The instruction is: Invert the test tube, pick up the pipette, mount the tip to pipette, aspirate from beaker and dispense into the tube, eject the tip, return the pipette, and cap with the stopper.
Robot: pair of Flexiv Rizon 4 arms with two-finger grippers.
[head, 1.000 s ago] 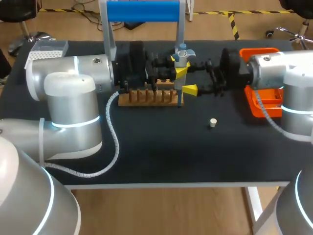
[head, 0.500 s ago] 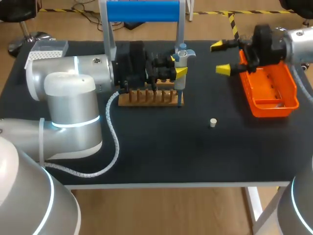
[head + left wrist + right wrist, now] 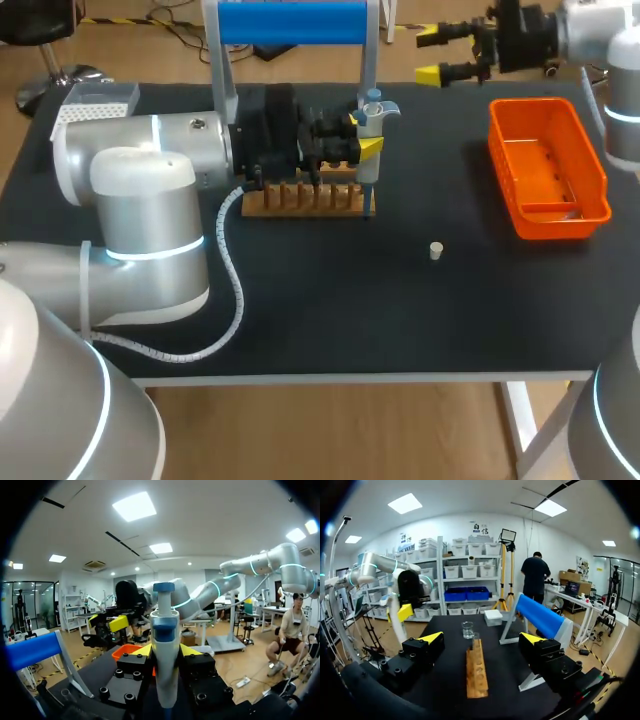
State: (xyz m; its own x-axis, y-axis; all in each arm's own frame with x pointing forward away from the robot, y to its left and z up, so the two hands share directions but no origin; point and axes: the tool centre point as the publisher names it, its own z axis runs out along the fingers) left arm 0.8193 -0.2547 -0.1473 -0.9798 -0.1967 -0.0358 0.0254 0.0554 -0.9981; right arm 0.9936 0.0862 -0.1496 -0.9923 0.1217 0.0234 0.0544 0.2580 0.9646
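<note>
Pipette [image 3: 371,108] stands upright, clamped in your left gripper [image 3: 165,651], above the right end of the wooden rack [image 3: 300,200]. Your right gripper [image 3: 430,56] hangs wide and empty, far right. Pickup looks done. The stopper [image 3: 436,250] lies loose, so capping is left.

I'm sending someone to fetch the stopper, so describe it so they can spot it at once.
Start at the orange tray on the right side of the black table. Left of it, nearer the front edge than the wooden rack, the stopper stands alone on bare tabletop. It is the only small white plug, touching nothing.
</note>
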